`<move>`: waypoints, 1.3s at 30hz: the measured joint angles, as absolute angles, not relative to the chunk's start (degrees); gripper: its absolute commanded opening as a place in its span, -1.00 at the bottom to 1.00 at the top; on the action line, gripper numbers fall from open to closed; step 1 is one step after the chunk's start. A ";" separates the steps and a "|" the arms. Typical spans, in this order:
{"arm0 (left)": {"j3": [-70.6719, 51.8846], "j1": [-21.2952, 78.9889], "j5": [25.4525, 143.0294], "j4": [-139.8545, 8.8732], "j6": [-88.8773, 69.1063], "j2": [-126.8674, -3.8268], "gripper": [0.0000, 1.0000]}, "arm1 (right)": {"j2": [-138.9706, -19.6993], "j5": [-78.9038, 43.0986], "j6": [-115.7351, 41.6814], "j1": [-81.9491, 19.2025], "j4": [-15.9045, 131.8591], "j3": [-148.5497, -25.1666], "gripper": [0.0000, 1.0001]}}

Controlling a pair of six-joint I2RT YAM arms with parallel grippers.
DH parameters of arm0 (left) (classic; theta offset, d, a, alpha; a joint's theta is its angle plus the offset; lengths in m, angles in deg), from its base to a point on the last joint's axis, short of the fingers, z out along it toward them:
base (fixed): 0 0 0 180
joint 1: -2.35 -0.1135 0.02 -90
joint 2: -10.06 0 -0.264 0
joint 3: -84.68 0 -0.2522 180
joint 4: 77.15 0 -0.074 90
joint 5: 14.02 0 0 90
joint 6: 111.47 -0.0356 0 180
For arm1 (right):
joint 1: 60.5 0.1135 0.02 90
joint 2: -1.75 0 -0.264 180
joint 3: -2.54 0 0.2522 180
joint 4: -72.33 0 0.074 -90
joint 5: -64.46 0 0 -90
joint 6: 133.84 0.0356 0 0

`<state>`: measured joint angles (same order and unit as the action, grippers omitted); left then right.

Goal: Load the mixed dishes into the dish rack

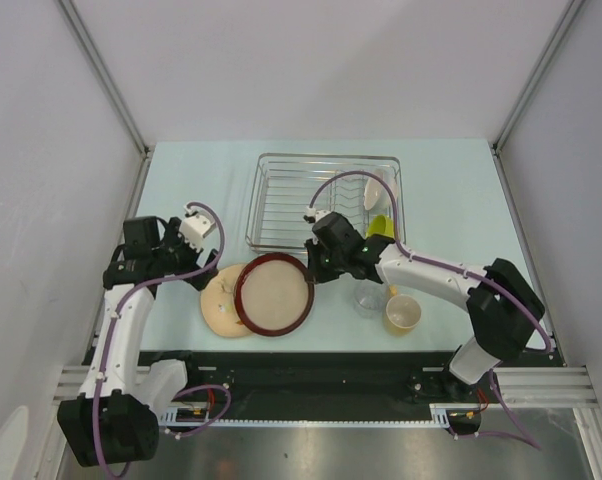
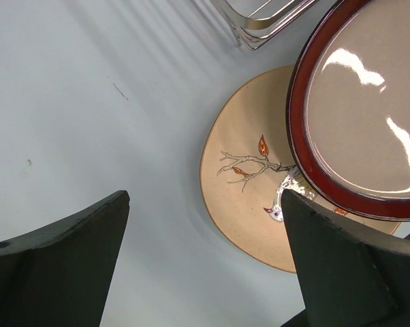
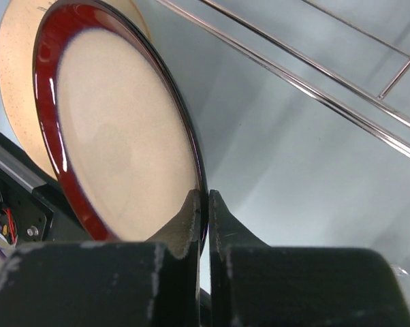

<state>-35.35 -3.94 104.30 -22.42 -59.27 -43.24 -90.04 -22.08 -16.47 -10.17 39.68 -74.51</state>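
at the right gripper [image 3: 206, 204], dark-red-rimmed plate [image 3: 123, 136] is clamped by its rim, tilted over leaf-pattern plate [image 2: 239, 204]; left gripper [image 2: 205, 197] spread wide beside them.

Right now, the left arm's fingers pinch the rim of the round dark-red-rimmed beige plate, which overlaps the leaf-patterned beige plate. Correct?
No: the right arm's fingers pinch the rim of the round dark-red-rimmed beige plate, as the right wrist view shows.
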 measured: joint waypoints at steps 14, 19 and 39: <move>-35.37 -4.00 105.98 -25.34 -55.73 -44.77 0.96 | -88.58 -21.75 -24.14 -10.52 28.84 -83.67 -1.00; -35.56 -4.02 105.98 -25.87 -55.70 -44.77 0.96 | -88.42 -20.64 -25.01 -11.09 27.04 -87.17 -1.00; -35.83 -4.02 106.00 -26.04 -54.39 -45.12 0.96 | -92.53 -27.85 -38.13 -31.97 21.82 -120.56 -1.00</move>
